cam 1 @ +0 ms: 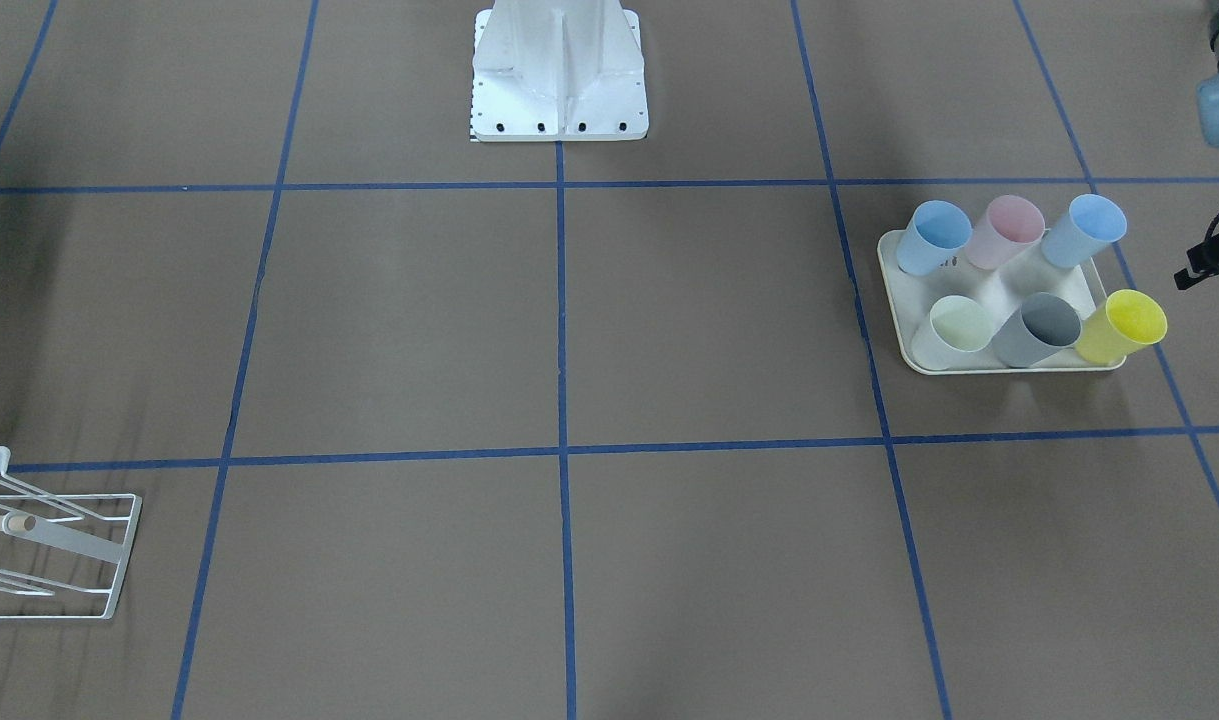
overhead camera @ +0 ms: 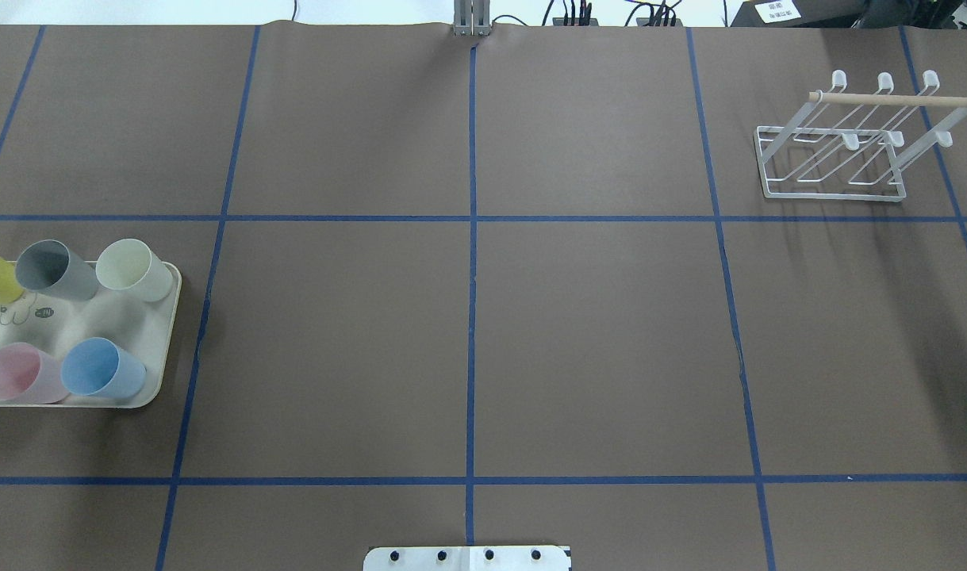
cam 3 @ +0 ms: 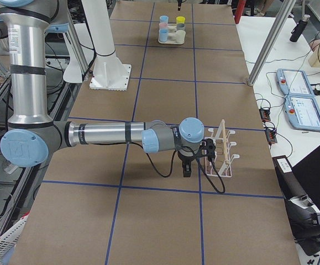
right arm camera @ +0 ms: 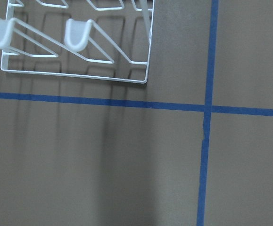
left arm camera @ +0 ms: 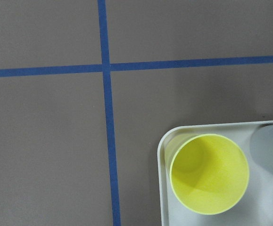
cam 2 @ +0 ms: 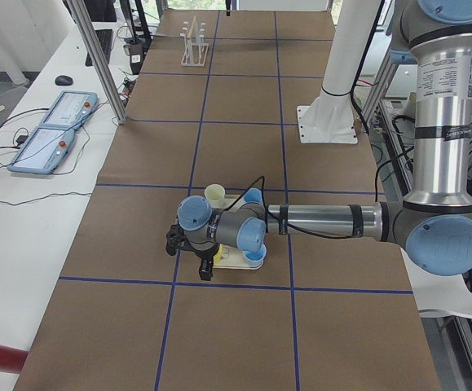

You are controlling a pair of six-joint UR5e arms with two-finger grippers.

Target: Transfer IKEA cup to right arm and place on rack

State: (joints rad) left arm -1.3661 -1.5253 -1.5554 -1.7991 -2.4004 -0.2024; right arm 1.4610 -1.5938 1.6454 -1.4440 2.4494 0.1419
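Several pastel IKEA cups stand upright on a cream tray (cam 1: 914,355) (overhead camera: 156,373). Among them are a yellow cup (cam 1: 1121,327) (left arm camera: 208,174), a grey cup (overhead camera: 53,270) and a pink cup (cam 1: 1005,231). The left gripper (cam 2: 205,269) hangs over the tray's outer end; its wrist view looks straight down into the yellow cup, and no fingers show. The white wire rack (overhead camera: 840,147) (cam 1: 59,545) (right arm camera: 79,52) with its wooden rod stands at the opposite end, bare. The right gripper (cam 3: 185,168) hovers beside the rack (cam 3: 221,149). I cannot tell whether either gripper is open or shut.
The white robot pedestal (cam 1: 559,75) (cam 3: 110,72) stands at the middle of the robot's side. Blue tape lines grid the brown table cover. Teach pendants (cam 2: 52,130) and cables lie on a side bench, behind aluminium posts (cam 2: 97,57).
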